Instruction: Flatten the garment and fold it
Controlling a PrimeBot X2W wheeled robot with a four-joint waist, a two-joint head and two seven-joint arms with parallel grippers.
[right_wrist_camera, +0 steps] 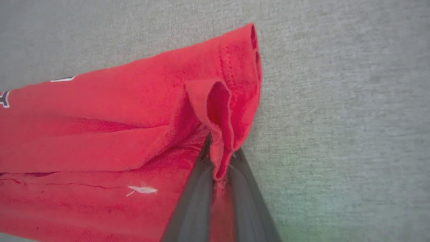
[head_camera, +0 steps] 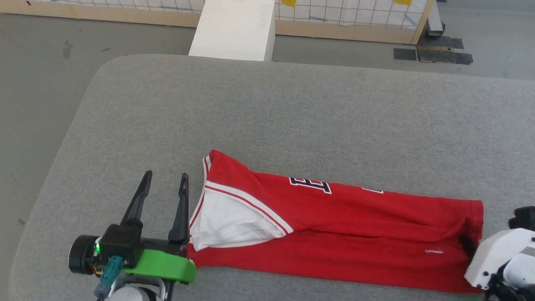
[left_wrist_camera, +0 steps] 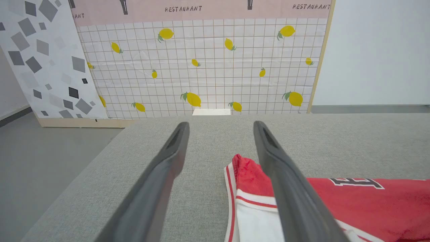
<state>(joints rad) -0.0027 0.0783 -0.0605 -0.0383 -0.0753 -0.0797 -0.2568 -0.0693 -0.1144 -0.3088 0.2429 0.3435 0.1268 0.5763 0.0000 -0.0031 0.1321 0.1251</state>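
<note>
As it lies: red knit jersey T-shirt with white striped-trim sleeve [head_camera: 355,234], folded to a long band across the near side of the grey fabric-topped table [head_camera: 267,104].
Handling: I judge it light, limp, not slippery; it'll sag and drag.
Hold points: hem corner and sleeve-end edge.
Right gripper [right_wrist_camera: 220,158]: pressed together, pinching a hem fold.
Left gripper [head_camera: 165,174]: spread, just beside the sleeve, empty.

— How does the garment [head_camera: 355,234] lie?
— Folded lengthwise into a long red band, flat along the near edge of the grey table [head_camera: 292,113].
— And its ends?
— At the table's left the white sleeve [head_camera: 225,221] with striped trim lies on top; black lettering partly shows. At the right, the hem [right_wrist_camera: 221,111] is bunched into a raised fold.
</note>
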